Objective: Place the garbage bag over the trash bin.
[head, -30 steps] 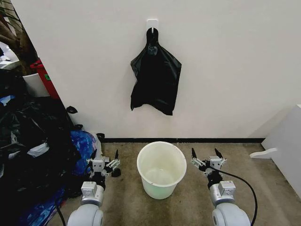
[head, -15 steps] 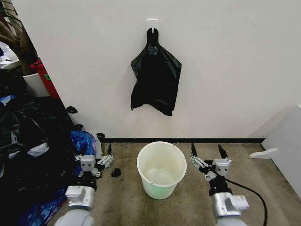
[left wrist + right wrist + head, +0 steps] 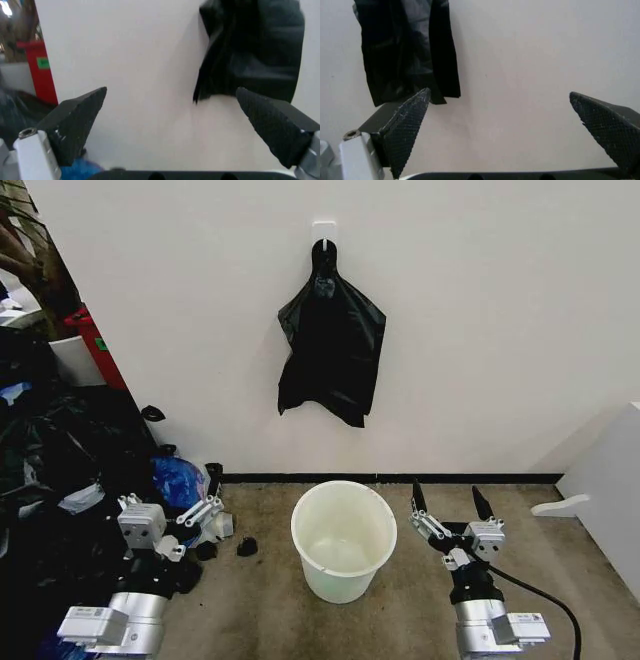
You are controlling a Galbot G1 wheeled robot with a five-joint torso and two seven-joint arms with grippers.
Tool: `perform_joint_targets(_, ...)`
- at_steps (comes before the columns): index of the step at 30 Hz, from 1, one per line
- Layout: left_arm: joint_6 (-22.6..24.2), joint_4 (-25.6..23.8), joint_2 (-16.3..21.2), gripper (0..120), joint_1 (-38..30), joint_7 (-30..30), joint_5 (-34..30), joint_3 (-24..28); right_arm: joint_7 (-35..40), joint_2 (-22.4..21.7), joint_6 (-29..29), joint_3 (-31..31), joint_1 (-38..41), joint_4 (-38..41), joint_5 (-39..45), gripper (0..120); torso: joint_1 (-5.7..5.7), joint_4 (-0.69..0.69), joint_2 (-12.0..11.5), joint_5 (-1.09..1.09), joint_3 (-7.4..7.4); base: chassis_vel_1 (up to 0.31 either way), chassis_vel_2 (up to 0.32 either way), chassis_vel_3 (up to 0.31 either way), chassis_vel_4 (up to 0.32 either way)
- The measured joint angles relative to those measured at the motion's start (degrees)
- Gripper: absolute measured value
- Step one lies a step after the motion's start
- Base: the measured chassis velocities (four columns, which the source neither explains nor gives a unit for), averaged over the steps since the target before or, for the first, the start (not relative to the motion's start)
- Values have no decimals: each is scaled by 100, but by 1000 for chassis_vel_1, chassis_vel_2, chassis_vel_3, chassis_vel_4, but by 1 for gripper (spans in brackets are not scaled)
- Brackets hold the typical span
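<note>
both arms have drawn back from the wall over the last second, the left gripper (image 3: pixel 175 515) also swinging outward toward the heap of stuffed black sacks (image 3: pixel 50 480) at the left edge of the floor (image 3: pixel 400 620), the right gripper (image 3: pixel 452 505) staying close beside the trash bin (image 3: pixel 343 540). each gripper is released, its two dark fingers spread wide and holding nothing. the trash bin stands upright and unlined on the floor near the foot of the wall (image 3: pixel 480 330), between the two grippers. the garbage bag (image 3: pixel 330 345) hangs from a white hook (image 3: pixel 323 232) on the wall, directly above the trash bin and well apart from both grippers; its long axis runs vertically, pinched at the hook and spreading to a loose lower edge. in the left wrist view the garbage bag (image 3: pixel 250 48) appears beyond and above the spread fingers (image 3: pixel 75 123); in the right wrist view the garbage bag (image 3: pixel 405 48) appears likewise beyond that gripper's fingers (image 3: pixel 405 127). judged from the head view, the bag lies forward of and above both grippers, toward the midline, and the right gripper is somewhat the nearer. a red container (image 3: pixel 95 345) stands against the wall at the far left.
</note>
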Motion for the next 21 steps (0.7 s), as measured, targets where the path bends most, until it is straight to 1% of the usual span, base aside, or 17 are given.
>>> perform_joint_targets(1,0,0,0,100,0,0,0,0,0,0,0,0,0,0,0,100,0,0,0,0,0,0,0,0,0)
perform_joint_targets(3,163,51,17,100,18,3,-111,-37,-18,8,-65,23,28,-1,31,100,0,0,0,-1,0,0,0,0,0)
perform_joint_targets(10,216,10,15,100,73,-12,-165,-121,-107,14,-264,74,144,71,251,100,0,0,0,0,0,0,0,0,0)
perform_joint_targets(15,194,-112,10,100,103,-52,-184,-174,-147,-26,-672,34,399,172,834,100,0,0,0,0,0,0,0,0,0)
perform_joint_targets(17,185,-140,7,100,106,-52,-201,-220,-203,-129,-970,-50,561,255,1290,100,0,0,0,0,0,0,0,0,0)
perform_joint_targets(19,184,-140,8,100,105,-52,-211,-234,-224,-157,-1063,-78,616,273,1443,100,0,0,0,0,0,0,0,0,0)
perform_joint_targets(21,173,-140,32,100,100,-48,-226,-256,-251,-273,-1373,-191,865,345,2054,100,0,0,0,0,0,0,0,0,0)
